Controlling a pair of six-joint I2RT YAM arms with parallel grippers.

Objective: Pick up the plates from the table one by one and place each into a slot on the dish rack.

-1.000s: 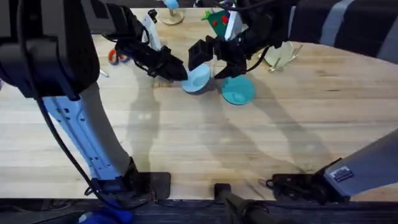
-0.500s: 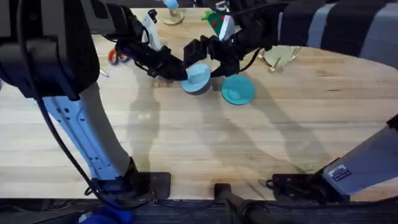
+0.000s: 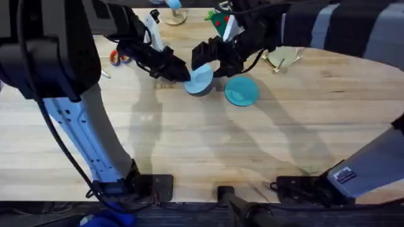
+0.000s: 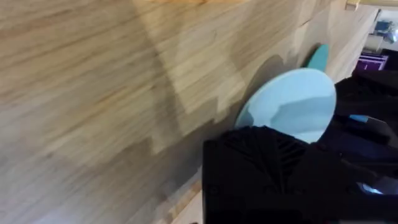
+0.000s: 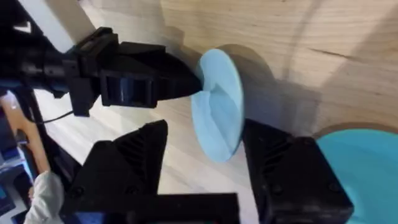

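No lettering, number, brand or sign can be read anywhere in these views. A white label [image 3: 344, 176] on the right arm's base in the overhead view carries dark print too small to make out.
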